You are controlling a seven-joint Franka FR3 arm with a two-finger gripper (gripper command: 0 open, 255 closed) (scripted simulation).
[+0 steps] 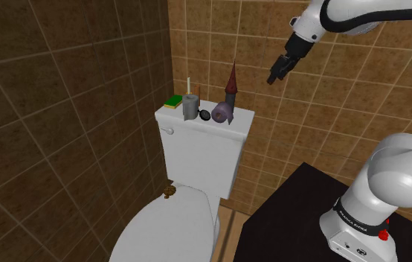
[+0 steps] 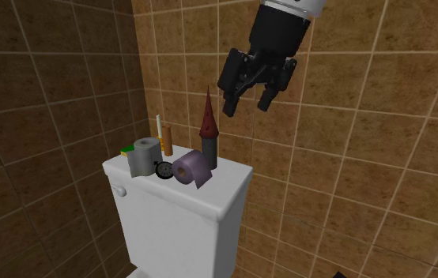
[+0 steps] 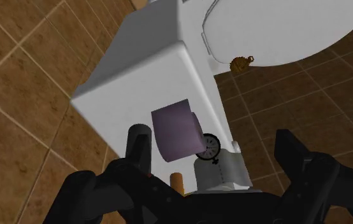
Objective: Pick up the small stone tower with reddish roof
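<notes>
Shoulder view: the tower (image 1: 231, 93) stands upright at the back of the toilet tank (image 1: 201, 152), roof pointing up; the gripper (image 1: 277, 72) hangs above and past the tank's end, so the tower lies below and sideways of it. Second exterior view: fingers spread, empty, higher than the tank. Wrist view: a purple roll (image 3: 176, 133) on the tank shows between the fingers
</notes>
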